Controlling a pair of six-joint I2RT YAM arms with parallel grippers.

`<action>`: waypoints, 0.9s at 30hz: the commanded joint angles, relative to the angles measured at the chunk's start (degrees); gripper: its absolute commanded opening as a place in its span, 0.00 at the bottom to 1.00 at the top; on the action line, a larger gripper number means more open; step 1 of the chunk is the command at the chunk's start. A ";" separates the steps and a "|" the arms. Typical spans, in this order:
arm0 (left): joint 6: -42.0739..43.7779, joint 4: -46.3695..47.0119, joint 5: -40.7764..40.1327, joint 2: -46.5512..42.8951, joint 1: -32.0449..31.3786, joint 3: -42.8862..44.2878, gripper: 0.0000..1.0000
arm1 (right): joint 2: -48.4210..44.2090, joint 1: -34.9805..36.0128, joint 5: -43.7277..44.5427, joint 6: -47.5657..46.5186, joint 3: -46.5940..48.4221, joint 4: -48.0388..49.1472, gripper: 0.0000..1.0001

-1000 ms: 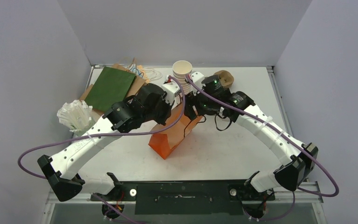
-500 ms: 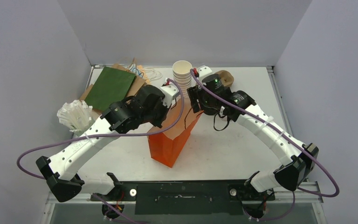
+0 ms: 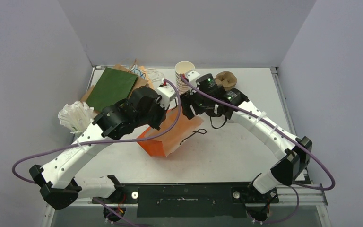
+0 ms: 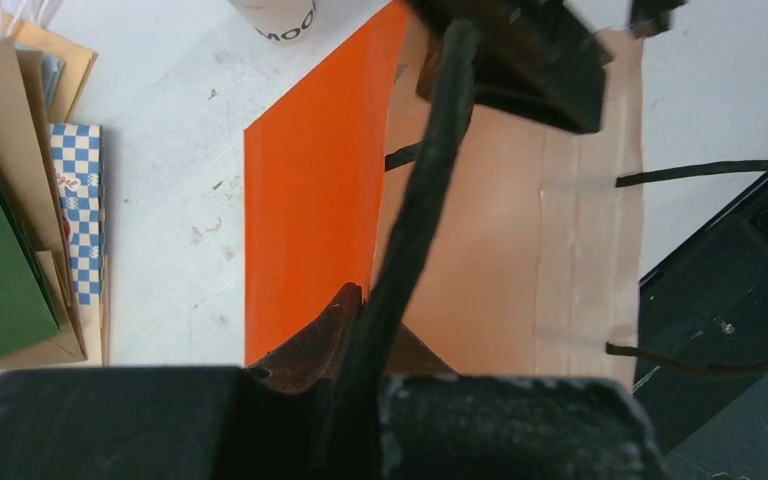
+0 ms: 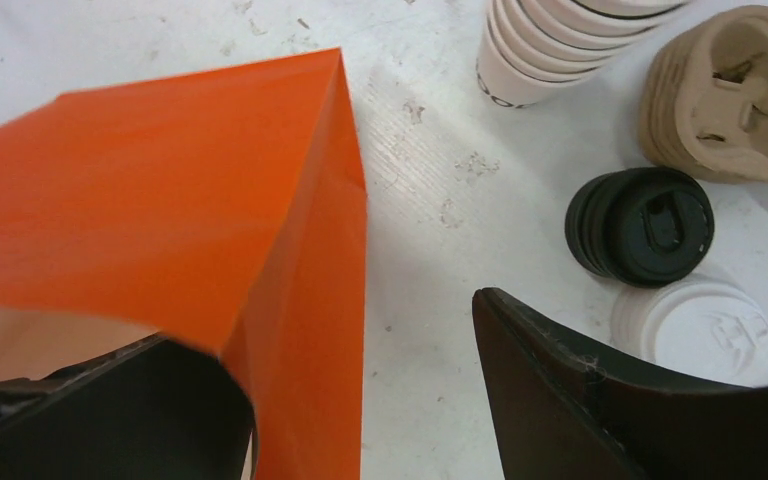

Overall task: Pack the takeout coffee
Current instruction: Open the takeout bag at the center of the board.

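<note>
No takeout coffee shows in any view. An orange paper bag (image 3: 163, 142) leans over at mid-table with its mouth toward the right. My left gripper (image 3: 167, 103) is shut on the bag's black cord handle (image 4: 415, 200), which runs up from between the fingers across the bag's pale inside (image 4: 490, 250). My right gripper (image 3: 185, 107) is open and straddles the bag's side wall (image 5: 300, 300): one finger is hidden inside the mouth, and the other finger (image 5: 560, 370) is outside above bare table.
A stack of lidless white cups (image 3: 185, 74) stands behind the bag. To its right are brown pulp cup carriers (image 5: 730, 95), stacked black lids (image 5: 645, 225) and white lids (image 5: 700, 330). Green and brown bags (image 3: 111, 89) and a bundle of white sticks (image 3: 75, 117) lie at the left.
The bag has tipped from upright to a lean and shifted left. Both grippers moved left with it, and its free handle cord now sticks out over the table.
</note>
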 commanded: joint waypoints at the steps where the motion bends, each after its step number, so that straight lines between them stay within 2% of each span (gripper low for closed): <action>1: 1.63 4.14 2.33 -2.37 0.23 1.78 0.00 | 3.78 2.87 -1.68 -2.99 4.41 -2.66 0.73; 5: 1.98 4.57 2.17 -3.07 0.30 1.80 0.00 | 5.26 5.88 2.72 -3.33 4.77 -3.09 0.71; 10: 2.24 3.94 1.11 -3.62 0.32 1.55 0.00 | 5.48 6.40 9.51 -1.47 4.02 -2.97 0.58; 17: 2.42 1.65 -0.71 -3.70 0.27 1.84 0.00 | 4.44 4.34 15.47 2.73 4.43 -3.12 0.54; 25: 3.15 -0.56 -2.80 -3.50 0.32 1.63 0.00 | -0.25 -2.51 16.52 6.43 0.89 0.48 0.58; 27: 3.30 -0.67 -2.89 -3.23 0.32 1.42 0.00 | -0.76 -2.47 14.49 6.04 0.72 0.84 0.66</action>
